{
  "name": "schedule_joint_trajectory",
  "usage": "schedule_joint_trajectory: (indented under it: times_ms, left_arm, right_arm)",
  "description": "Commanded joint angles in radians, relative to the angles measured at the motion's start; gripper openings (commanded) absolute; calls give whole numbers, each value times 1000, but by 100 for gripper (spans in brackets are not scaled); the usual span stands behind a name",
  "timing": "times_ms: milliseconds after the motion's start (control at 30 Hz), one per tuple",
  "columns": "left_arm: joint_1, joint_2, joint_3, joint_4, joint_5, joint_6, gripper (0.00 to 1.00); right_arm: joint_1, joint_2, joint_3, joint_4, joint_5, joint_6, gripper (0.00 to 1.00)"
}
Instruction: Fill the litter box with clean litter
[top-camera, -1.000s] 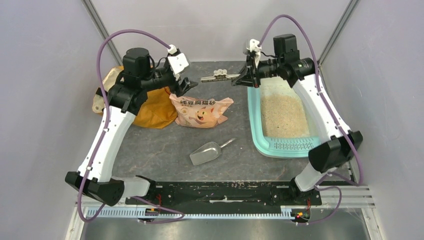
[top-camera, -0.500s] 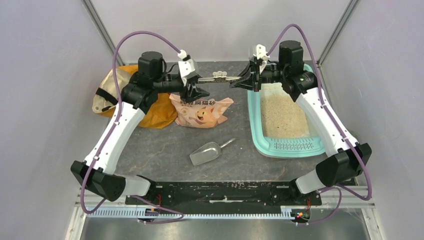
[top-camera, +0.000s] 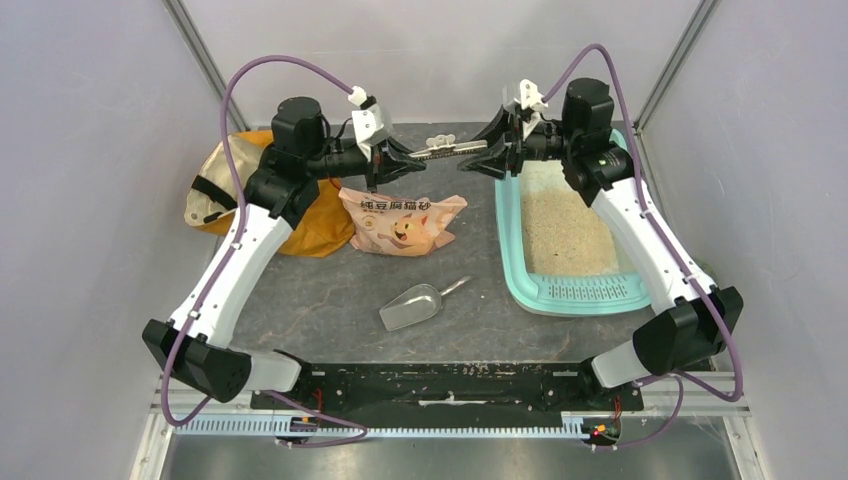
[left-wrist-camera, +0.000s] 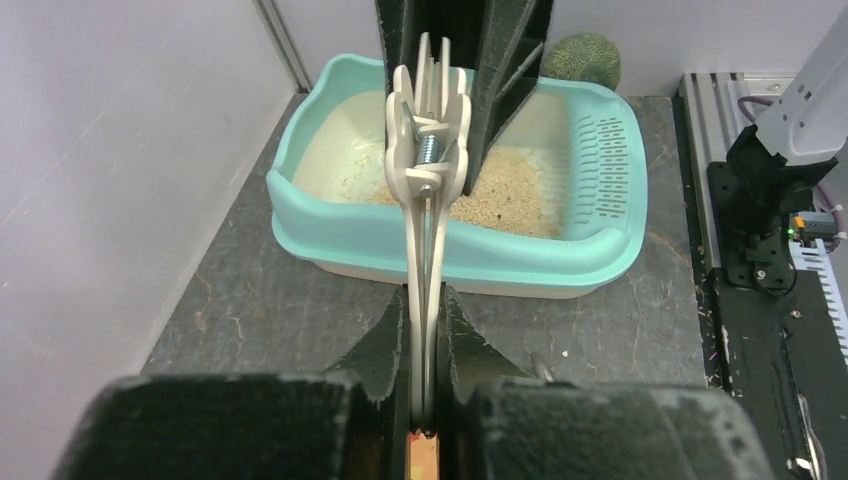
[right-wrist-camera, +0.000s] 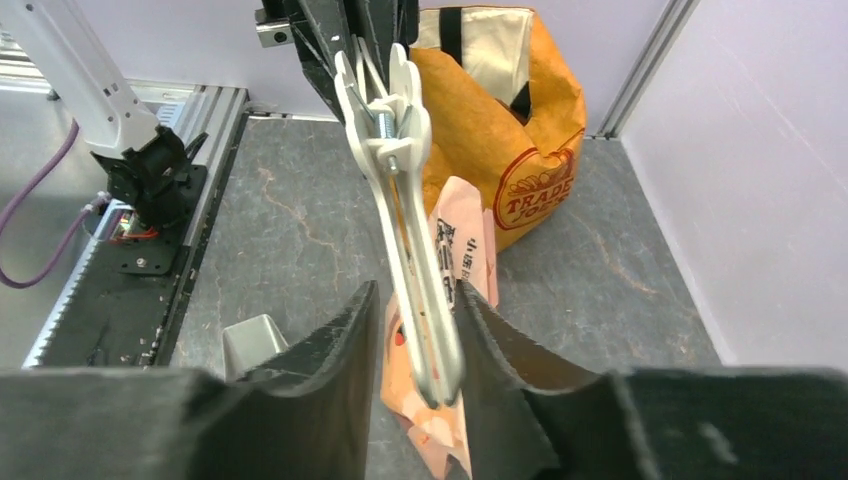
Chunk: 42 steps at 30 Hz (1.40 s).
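Clamped tight in the left gripper (left-wrist-camera: 425, 300): one end of a cream plastic spring clip (left-wrist-camera: 425, 170), its other end flanked by the parted right gripper (right-wrist-camera: 415, 290), gap on one side. From the left wrist, not the right: teal-green plastic litter box (left-wrist-camera: 450, 255) just beyond the right gripper, holding pale beige clean litter (left-wrist-camera: 510, 190); conversely, orange fabric bag (right-wrist-camera: 500, 130), peach-pink pouch (right-wrist-camera: 475, 250)

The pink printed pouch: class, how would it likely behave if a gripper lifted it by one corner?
The pouch lies flat and creased, so it would probably sag and fold rather than stay stiff. It looks thin, and litter already sits in the litter box, so it is likely fairly light.
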Motion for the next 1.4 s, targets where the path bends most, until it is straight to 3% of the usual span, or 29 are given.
schedule_joint_trajectory:
  times_ms: [0,33,100,200,267,400,700,1000,1367]
  left_arm:
    - [-16,5,35,-36,4,25,2]
    - [-17,4,42,-90,-12,77,2]
    - [-17,7,60,-193,-47,191,2]
    - [-16,25,88,-330,-81,330,2]
    - [-19,39,95,-374,-99,367,2]
    - [-28,66,112,-379,-101,368,2]
    - [-77,78,116,-377,-90,340,2]
    - [-87,84,114,-349,-93,311,2]
    - [-97,96,126,-345,-100,297,2]
  right_arm:
    - [8,-18,62,-204,82,-144,66]
    - [7,-5,107,-344,119,-238,80]
    - [9,31,234,-605,196,-417,91]
    - [6,81,364,-830,259,-549,90]
    - [2,78,392,-869,245,-582,87]
    - [20,57,388,-867,164,-584,83]
    - [101,113,412,-789,258,-455,81]
    - [122,109,396,-773,256,-458,65]
    - [132,118,391,-761,267,-471,57]
